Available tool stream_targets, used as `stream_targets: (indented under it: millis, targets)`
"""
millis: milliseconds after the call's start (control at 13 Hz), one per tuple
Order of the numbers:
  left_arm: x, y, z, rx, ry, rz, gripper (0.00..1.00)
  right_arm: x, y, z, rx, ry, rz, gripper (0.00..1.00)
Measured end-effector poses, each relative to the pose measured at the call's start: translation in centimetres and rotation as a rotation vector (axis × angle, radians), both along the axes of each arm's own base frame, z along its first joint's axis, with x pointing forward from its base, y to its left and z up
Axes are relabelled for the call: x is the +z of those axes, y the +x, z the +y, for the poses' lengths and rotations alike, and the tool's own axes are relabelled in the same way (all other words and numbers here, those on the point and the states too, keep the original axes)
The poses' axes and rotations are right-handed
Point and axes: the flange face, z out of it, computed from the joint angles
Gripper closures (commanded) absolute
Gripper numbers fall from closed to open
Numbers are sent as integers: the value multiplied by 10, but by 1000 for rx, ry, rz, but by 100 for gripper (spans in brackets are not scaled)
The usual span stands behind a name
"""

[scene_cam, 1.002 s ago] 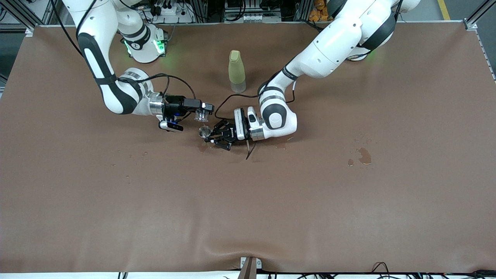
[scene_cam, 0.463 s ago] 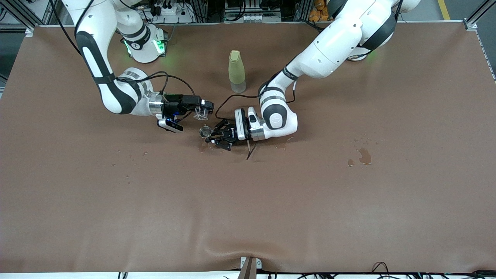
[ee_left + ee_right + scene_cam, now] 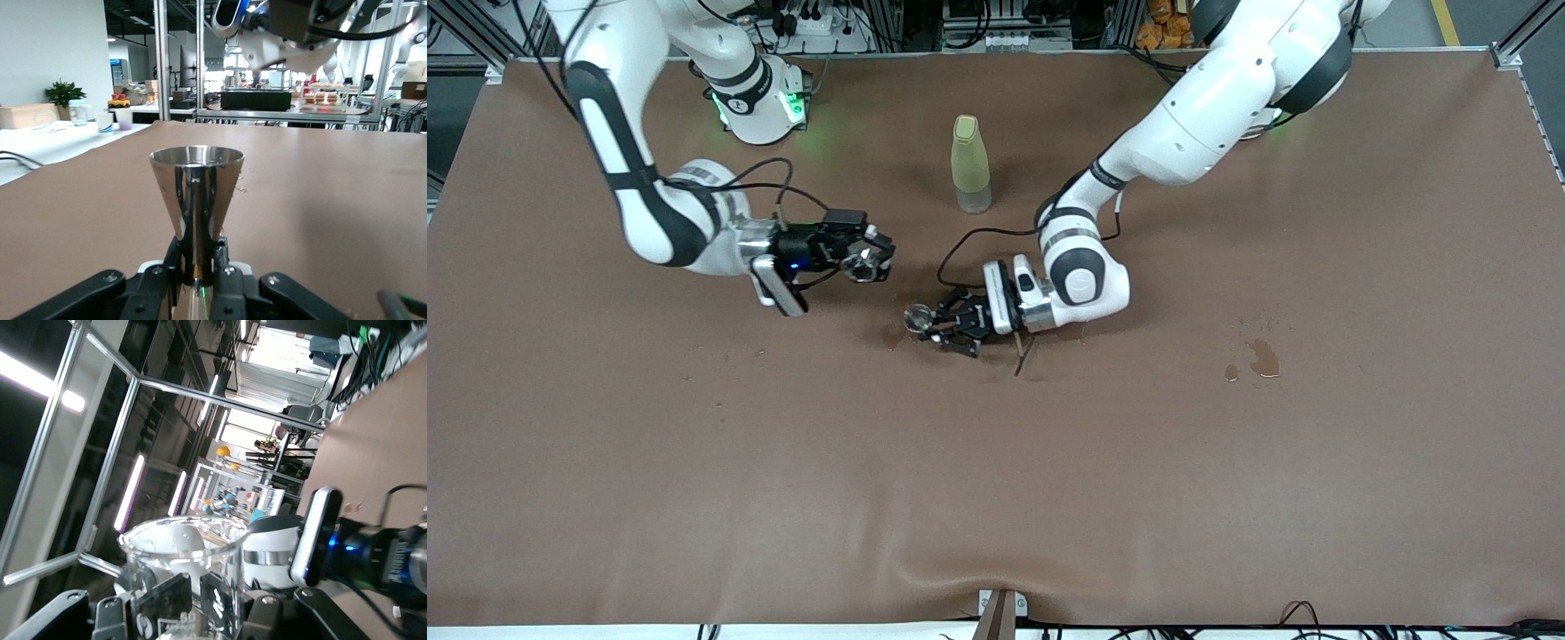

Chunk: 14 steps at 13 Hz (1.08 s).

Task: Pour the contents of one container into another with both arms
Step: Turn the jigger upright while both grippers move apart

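a robotics lab; aluminium frames (image 3: 179,60); brown table (image 3: 996,462); other rigs nearby

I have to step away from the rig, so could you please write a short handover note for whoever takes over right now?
Left gripper: shut on the stem of the grey stemmed cup, held upright over the table's middle, by a wet patch.
Right gripper: shut on the clear glass cup, held in the air beside the stemmed cup, toward the right arm's end.
The yellow-green bottle stands untouched, farther from the front camera.
Done: both cups are grasped.
Left: whether liquid has been poured cannot be seen; check the stemmed cup, then pour or set both down.
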Motion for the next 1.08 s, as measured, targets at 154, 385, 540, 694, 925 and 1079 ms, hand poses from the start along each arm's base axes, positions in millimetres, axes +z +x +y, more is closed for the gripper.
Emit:
stream_targets:
  millis: [154, 385, 540, 694, 925, 1079]
  targets:
    - [9, 13, 31, 2, 17, -17, 100, 13, 12, -38, 0, -69, -158, 100]
    - [23, 26, 87, -25, 17, -31, 100, 24, 25, -102, 30, -154, -393, 100]
    - [34, 35, 134, -51, 16, -53, 100, 33, 32, -150, 47, -219, -554, 100]
    - [44, 43, 185, -88, 13, -80, 100, 38, 38, -189, 48, -281, -719, 100]
    - [47, 48, 265, -159, 12, -110, 100, 19, 49, -227, 36, -335, -937, 100]
    - [47, 49, 320, -205, 19, -110, 100, -3, 63, -244, 46, -339, -1040, 100]
